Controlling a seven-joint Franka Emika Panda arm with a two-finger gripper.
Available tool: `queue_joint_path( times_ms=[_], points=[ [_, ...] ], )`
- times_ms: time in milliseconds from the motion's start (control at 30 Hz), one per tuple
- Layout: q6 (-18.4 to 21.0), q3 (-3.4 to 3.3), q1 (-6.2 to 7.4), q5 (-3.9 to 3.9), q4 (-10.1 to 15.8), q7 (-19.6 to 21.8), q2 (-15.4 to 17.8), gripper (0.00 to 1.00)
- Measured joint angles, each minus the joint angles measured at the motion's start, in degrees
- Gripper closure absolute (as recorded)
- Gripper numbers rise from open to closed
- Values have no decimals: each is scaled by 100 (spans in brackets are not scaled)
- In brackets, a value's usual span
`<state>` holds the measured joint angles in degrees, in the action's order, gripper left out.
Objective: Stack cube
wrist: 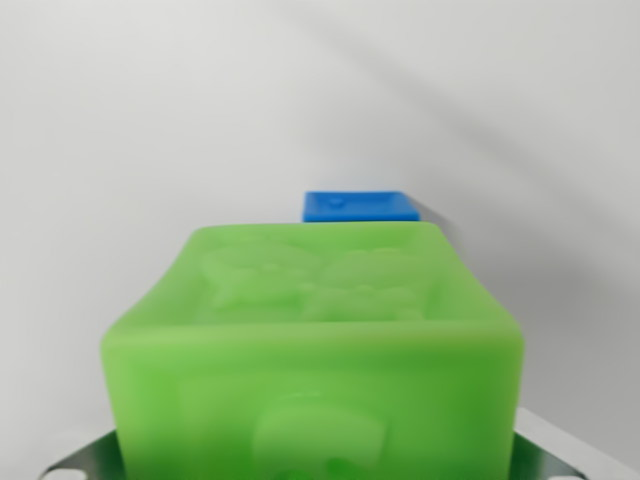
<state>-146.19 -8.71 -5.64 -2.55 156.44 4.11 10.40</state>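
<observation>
Green cube blurred, cut off below, hiding blue cube's lower part.

bright, soft shadows, foreground blurred

Blurred green cube filling foreground, embossed top, blue cube behind

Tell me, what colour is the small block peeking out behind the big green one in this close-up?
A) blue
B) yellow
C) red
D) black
A: a blue cube shows just above the top edge of the green cube, which fills the lower part of the wrist view.
</observation>
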Motion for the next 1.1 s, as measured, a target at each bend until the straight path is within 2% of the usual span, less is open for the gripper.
queue_joint_path(
  times_ms=[500, 667, 933, 1100],
  points=[
    [212, -176, -175, -73, -70, -507, 149, 100],
    [-1, -184, -177, -73, -46, -547, -66, 100],
    [-458, -185, -166, 14, -3, -625, -500, 100],
    [-744, -185, -156, 109, 18, -689, -774, 100]
  ],
)
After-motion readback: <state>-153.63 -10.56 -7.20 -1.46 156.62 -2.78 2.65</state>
